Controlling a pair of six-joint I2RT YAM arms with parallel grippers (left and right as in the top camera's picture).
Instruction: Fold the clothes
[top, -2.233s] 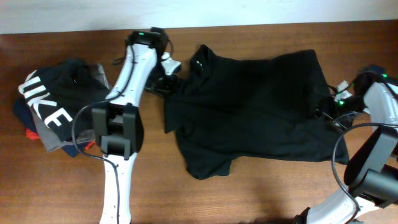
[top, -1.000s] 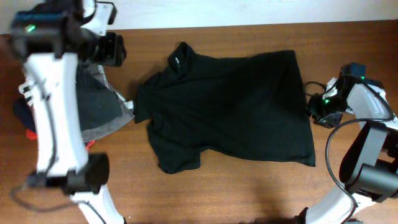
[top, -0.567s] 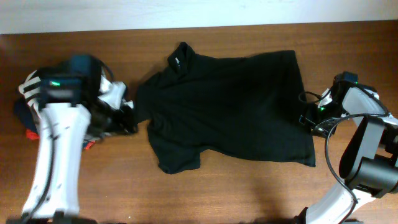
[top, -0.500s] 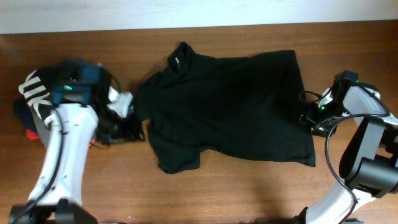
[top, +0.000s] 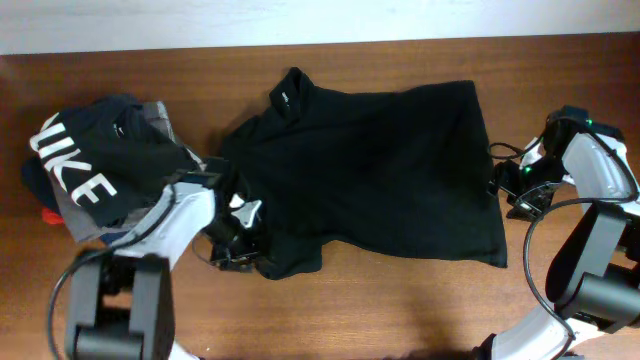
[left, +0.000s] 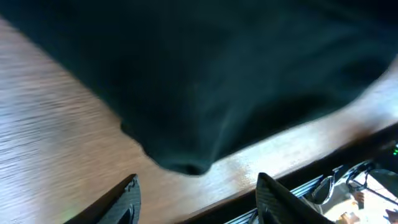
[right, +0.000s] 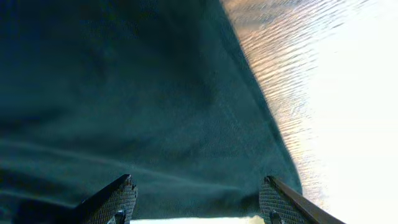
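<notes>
The black T-shirt (top: 370, 170) lay spread across the middle of the wooden table (top: 420, 310), sideways, with its collar and white neck label (top: 284, 98) toward the table's far left and its hem toward the table's right end. The fabric was plain, soft and lightly creased, and one short sleeve (top: 292, 258) stuck out toward the table's near edge. The left gripper (top: 240, 235) sat low on the table at that sleeve, its fingers apart with the sleeve's rounded edge just ahead of them and nothing clamped. The right gripper (top: 505, 185) stood at the hem, its fingers also spread wide over the cloth. At the table's left end was a pile: a black NIKE garment (top: 85, 170) on a grey folded garment (top: 165, 125).
</notes>
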